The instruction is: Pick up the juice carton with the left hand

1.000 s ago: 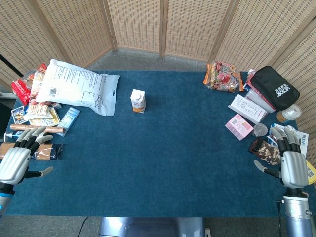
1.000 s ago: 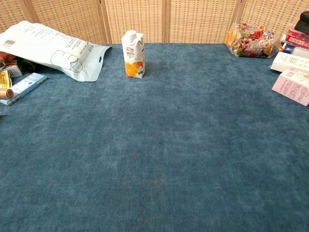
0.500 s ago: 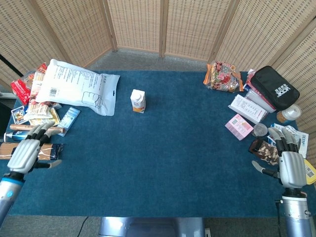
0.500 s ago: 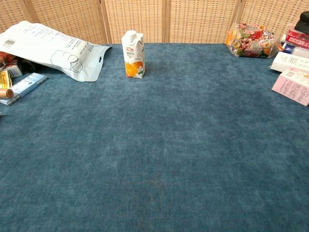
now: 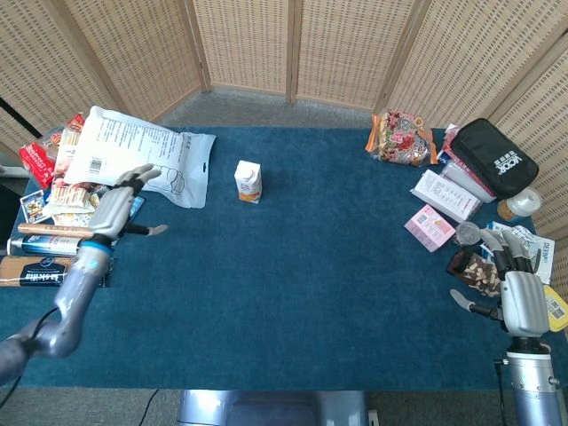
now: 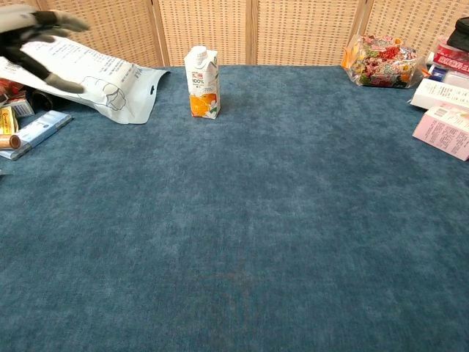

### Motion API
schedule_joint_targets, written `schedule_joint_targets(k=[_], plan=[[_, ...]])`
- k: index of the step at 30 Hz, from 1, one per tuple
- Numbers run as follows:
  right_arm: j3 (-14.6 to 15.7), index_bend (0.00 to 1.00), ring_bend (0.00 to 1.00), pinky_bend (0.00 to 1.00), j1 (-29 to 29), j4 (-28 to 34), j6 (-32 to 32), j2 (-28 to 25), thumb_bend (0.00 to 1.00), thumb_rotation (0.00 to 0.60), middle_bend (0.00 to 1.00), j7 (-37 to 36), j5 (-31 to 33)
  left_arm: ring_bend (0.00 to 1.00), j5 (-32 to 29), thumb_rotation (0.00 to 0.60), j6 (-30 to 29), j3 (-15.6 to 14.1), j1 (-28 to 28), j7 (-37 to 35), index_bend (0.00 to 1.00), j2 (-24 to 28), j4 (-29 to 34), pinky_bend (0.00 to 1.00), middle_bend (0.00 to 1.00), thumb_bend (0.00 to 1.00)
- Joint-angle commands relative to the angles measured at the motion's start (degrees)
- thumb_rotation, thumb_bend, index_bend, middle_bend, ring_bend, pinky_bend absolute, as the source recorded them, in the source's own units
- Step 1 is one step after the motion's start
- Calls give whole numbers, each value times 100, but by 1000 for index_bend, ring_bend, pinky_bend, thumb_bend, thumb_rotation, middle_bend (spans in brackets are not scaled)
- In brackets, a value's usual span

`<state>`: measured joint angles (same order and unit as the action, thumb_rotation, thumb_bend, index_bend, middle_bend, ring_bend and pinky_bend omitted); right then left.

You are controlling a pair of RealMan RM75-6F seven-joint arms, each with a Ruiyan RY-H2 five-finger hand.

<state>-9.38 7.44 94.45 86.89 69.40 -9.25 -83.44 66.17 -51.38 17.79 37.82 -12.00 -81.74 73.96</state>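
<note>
The juice carton point(image 5: 248, 181) point(image 6: 202, 81) is white with an orange picture and stands upright on the blue table at the back, left of centre. My left hand point(image 5: 120, 204) point(image 6: 33, 40) is raised over the table's left side, fingers spread, holding nothing, well to the left of the carton. It looks blurred in the chest view. My right hand point(image 5: 516, 290) is held above the table's right side with fingers apart and nothing in it.
A large white bag point(image 5: 138, 153) lies left of the carton, with several snack packs point(image 5: 53, 200) beside it. On the right sit a candy bag point(image 5: 401, 136), pink and white boxes point(image 5: 429, 227) and a black pouch point(image 5: 493, 156). Wicker screens point(image 5: 293, 44) stand behind the table.
My left hand has moved from the front left edge and swung forward and right toward the carton, now showing in the chest view. The right hand has barely moved.
</note>
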Motion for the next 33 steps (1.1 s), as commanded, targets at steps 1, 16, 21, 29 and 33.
schedule_joint_targets(k=[1, 16, 21, 29, 33], plan=[[-1, 104, 0, 0, 11, -14, -47, -22, 0, 600, 138, -75, 20, 0, -361, 600, 328, 238, 491, 343, 78, -506, -485, 0, 0, 59], [7, 104, 0, 0, 81, -66, -308, -94, 0, 600, 138, -411, 117, 0, -903, 600, 1341, 606, 2080, 560, 56, -2385, -3068, 0, 0, 59], [11, 105, 0, 0, 89, -71, -369, -134, 0, 600, 138, -522, 144, 0, -828, 600, 1571, 720, 2542, 238, 26, -2949, -3982, 0, 0, 59], [-19, 105, 0, 0, 71, -98, -358, -189, 0, 600, 137, -657, 185, 0, -483, 600, 1743, 735, 3131, -553, 203, -3664, -5286, 57, 0, 62], [-29, 105, 0, 0, 59, -99, -341, -217, 0, 600, 138, -716, 186, 352, -438, 600, 1695, 749, 3347, -604, 587, -3995, -5950, 495, 438, 93]])
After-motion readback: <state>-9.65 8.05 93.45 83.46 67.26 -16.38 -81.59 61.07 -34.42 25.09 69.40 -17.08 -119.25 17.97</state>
